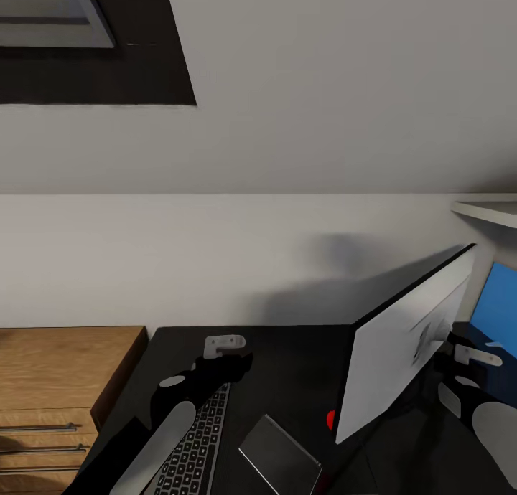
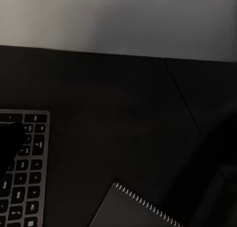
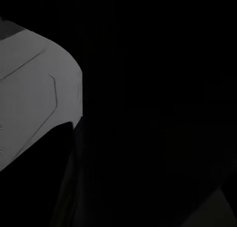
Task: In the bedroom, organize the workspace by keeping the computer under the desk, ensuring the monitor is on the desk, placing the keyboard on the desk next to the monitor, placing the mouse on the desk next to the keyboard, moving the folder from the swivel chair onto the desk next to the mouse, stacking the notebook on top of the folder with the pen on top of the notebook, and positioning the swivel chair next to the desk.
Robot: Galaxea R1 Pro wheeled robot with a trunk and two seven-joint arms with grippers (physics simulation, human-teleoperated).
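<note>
Head view: black surface (image 1: 294, 369) runs back to the grey wall, w/ a wooden drawer cabinet (image 1: 64, 380) just beside its left edge. Keyboard (image 1: 197, 441) lies on the surface at lower left; the left arm reaches over it and the left gripper (image 1: 219, 362) sits past the keyboard's far end. Can't tell if its fingers are apart or together. Notebook (image 1: 280, 455), grey, lies right of the keyboard, a strip of bare surface between them. Monitor (image 1: 406, 341) stands tilted at the right, pale screen facing the camera, red dot (image 1: 330, 419) at its lower corner. Behind it, a blue panel, prob. the folder (image 1: 495, 312). Right gripper (image 1: 467, 355) is close behind the monitor's edge; finger state unclear. No writing readable anywhere. Most open room: bare surface between keyboard and monitor, back to the wall.

Left wrist view: keyboard (image 2: 24, 172) keys show marks, too small to read. Notebook (image 2: 133, 209) w/ spiral binding along one edge, near the keyboard, not touching. Bare surface (image 2: 113, 98) beyond, up to the wall.

Right wrist view: mostly dark; a pale grey panel (image 3: 34, 94) w/ seams at one side, can't tell what it is.
</note>
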